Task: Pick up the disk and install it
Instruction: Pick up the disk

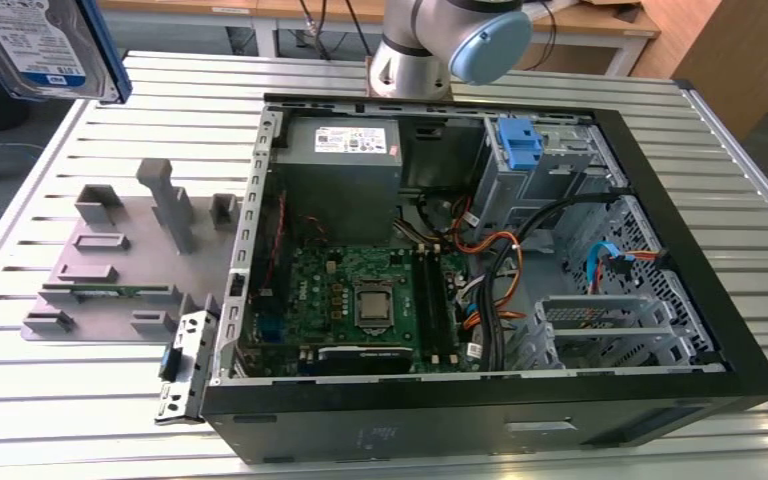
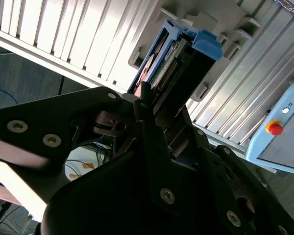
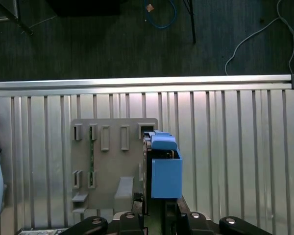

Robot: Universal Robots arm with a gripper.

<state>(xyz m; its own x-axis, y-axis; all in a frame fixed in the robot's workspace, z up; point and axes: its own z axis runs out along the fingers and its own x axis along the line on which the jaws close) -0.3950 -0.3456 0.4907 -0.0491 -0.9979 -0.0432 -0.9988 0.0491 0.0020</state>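
The disk (image 1: 37,45) is a silver hard drive with a white-and-blue label in a blue carrier frame. It hangs high at the exterior view's upper left, above the table's corner. In both wrist views my gripper (image 2: 169,122) is shut on the disk (image 2: 181,63), with its black fingers (image 2: 148,115) clamped on the two sides. In the first wrist view the blue carrier end of the disk (image 3: 165,171) sticks out from the gripper (image 3: 159,215), well above the grey fixture plate (image 3: 108,161).
An open computer case (image 1: 704,300) lies on the slatted table (image 1: 91,410), with a grey power-supply box (image 1: 337,140), a motherboard (image 1: 364,300) and a lone blue bracket (image 1: 523,145) in its drive bay. The grey fixture plate (image 1: 117,260) lies at the exterior view's left. A pendant's red button (image 2: 274,128) shows.
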